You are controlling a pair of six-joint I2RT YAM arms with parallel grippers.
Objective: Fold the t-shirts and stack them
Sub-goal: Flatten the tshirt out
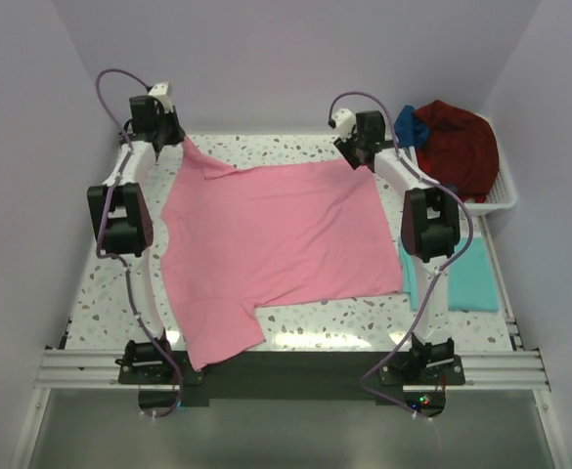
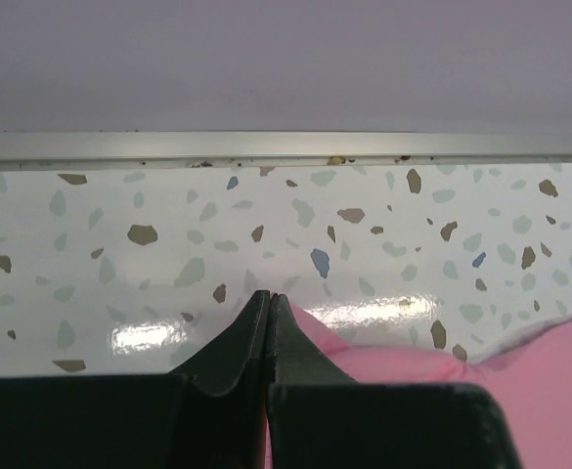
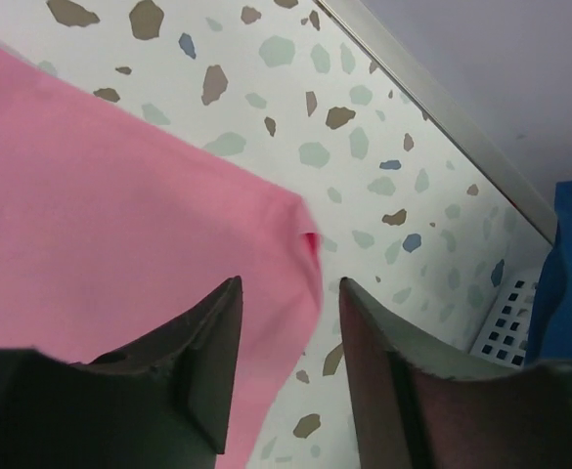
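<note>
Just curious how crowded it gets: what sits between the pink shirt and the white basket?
Only the right arm, reaching across above bare table, separates the pink shirt from the basket. The top view shows it.

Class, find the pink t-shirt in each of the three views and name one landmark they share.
Top external: pink t-shirt spread flat, centre.
Left wrist: t-shirt bottom right, beside the shut left gripper.
Right wrist: t-shirt fills the left, corner inside the open right gripper.
Shared landmark: the speckled table.
</note>
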